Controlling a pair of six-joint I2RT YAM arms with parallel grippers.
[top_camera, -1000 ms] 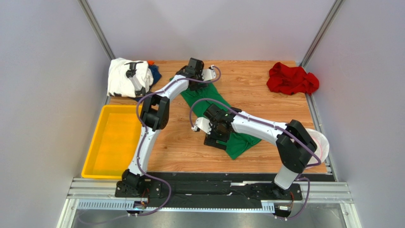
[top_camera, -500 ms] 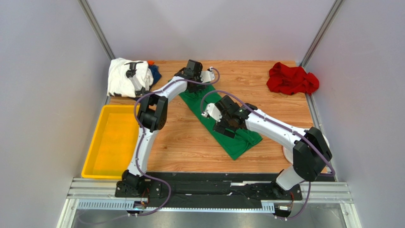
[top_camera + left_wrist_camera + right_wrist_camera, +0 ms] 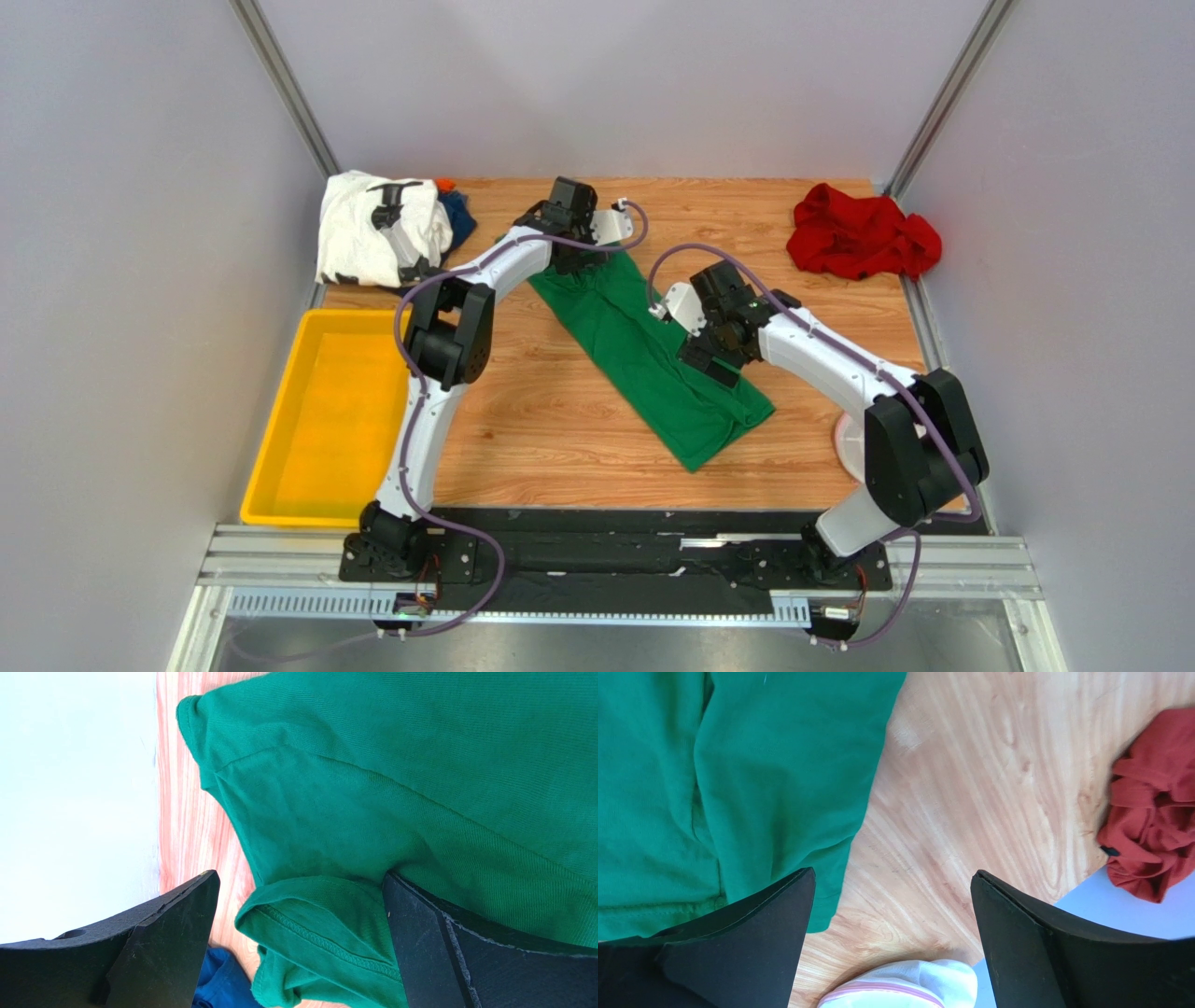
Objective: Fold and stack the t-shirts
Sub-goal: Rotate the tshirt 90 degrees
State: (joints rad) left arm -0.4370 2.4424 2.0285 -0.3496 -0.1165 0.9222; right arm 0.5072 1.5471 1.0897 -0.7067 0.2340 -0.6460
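1. The green t-shirt (image 3: pixel 645 364) lies as a long strip, slanting from far centre to near right on the wooden table (image 3: pixel 561 420).
2. The left gripper (image 3: pixel 298 903), jaws spread, stands over its far end.
3. The right gripper (image 3: pixel 892 875), jaws spread, hovers at its right edge.
4. The white t-shirt (image 3: pixel 362 224) and dark blue t-shirt (image 3: pixel 457 217) lie far left, and the red t-shirt (image 3: pixel 859 233) far right.

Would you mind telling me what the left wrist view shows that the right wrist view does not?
Only the left wrist view shows a bit of dark blue shirt at its bottom edge, beside the hem of the green shirt. Only the right wrist view shows the crumpled red shirt and the rim of the mesh basket. Both show the green shirt lying on the wooden table.
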